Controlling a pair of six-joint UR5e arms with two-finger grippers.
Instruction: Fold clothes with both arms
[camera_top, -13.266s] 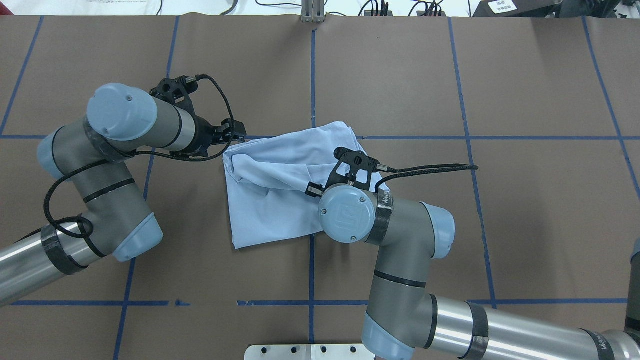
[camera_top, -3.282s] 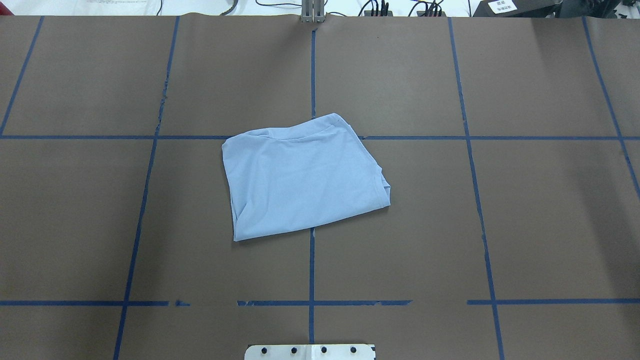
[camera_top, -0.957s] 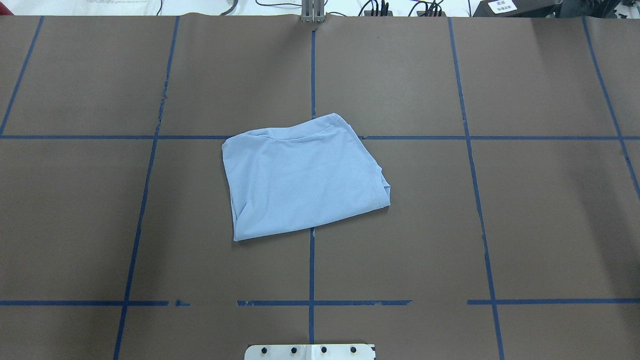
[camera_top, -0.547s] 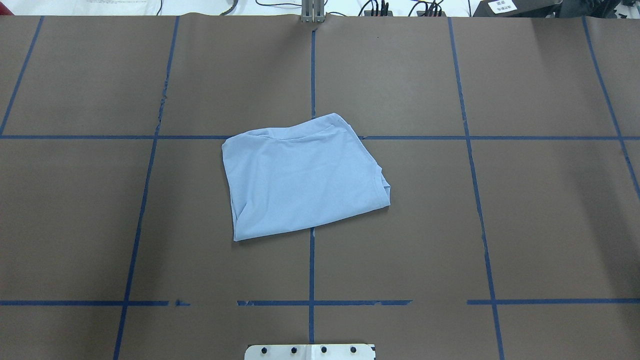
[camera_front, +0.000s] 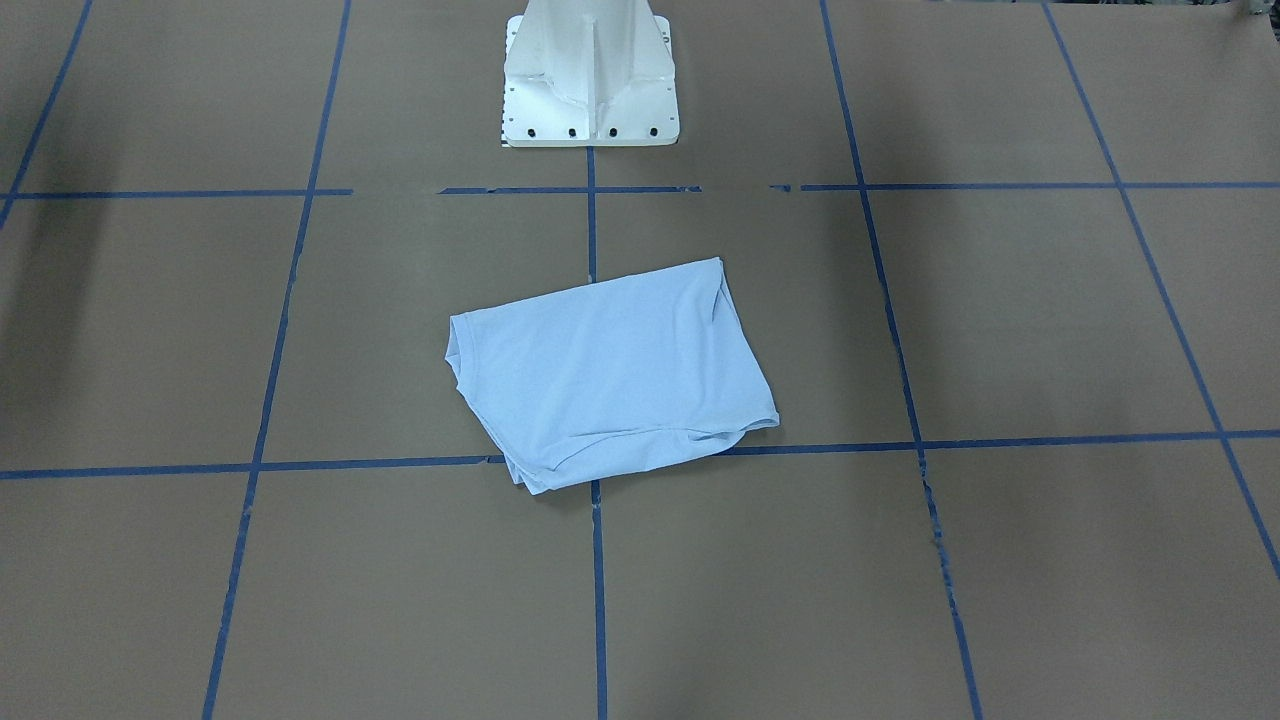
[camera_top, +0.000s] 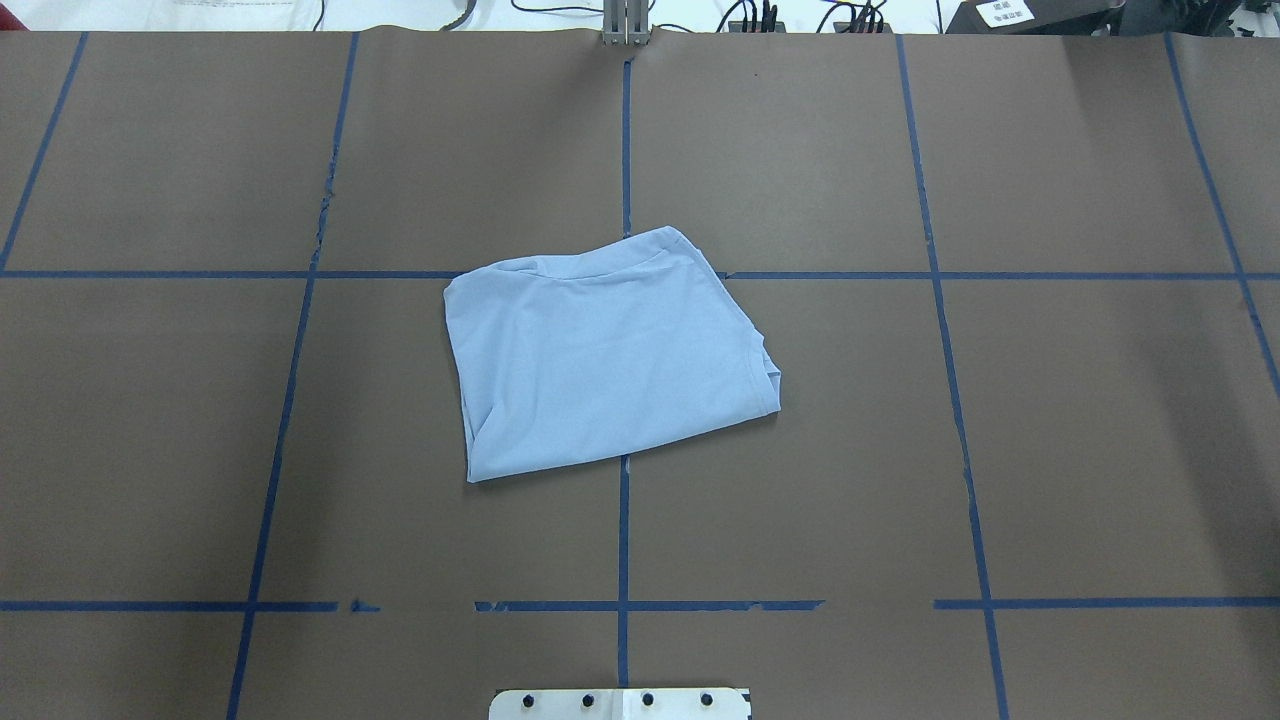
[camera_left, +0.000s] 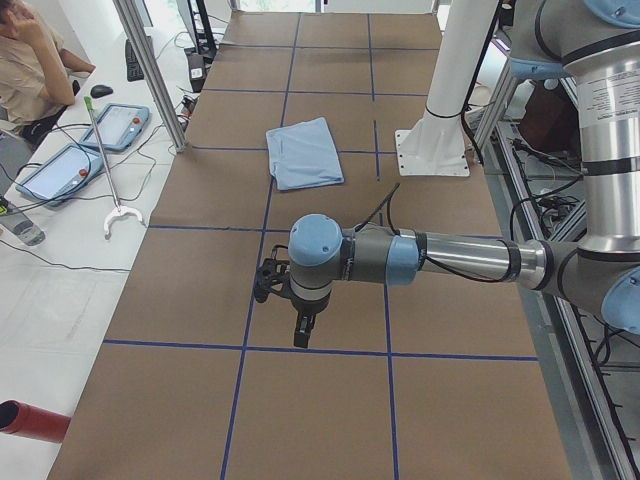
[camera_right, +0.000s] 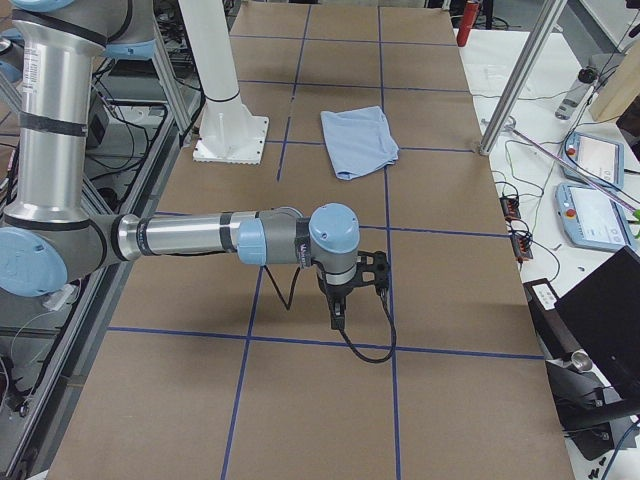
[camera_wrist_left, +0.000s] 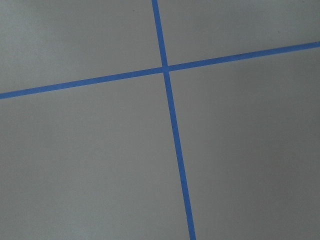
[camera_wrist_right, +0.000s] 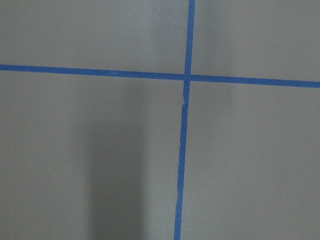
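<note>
Nearest the robot: white pedestal (camera_front: 590, 70), bolted on at the table's (camera_top: 1000, 450) near edge, mid-width. Table covered w/ brown paper, split into big squares by blue tape lines (camera_top: 623, 540). Tape is chipped in spots along the near cross-line.

Light blue T-shirt (camera_top: 600, 370) lies folded to a rough rectangle at table centre, straight out from the pedestal. It sits over the centre tape line, far edge on the next cross-line. Flat, few soft creases, stitched seam along the far edge.

Both arms are well apart from it, toward the table ends. L arm (camera_left: 450, 258) reaches out level over the paper, L gripper (camera_left: 302, 338) pointing down by a tape line. R arm (camera_right: 190, 237) has the same pose at the other end, R gripper (camera_right: 336, 320) pointing down. Both seen only from the sides, so can't tell how wide either stands. Wrist cams show paper + a tape crossing only.

Beyond the far edge: white benches w/ cables (camera_top: 760, 15), teach pendants (camera_left: 125, 125), alu posts (camera_left: 150, 70), a seated person (camera_left: 25, 75).
</note>
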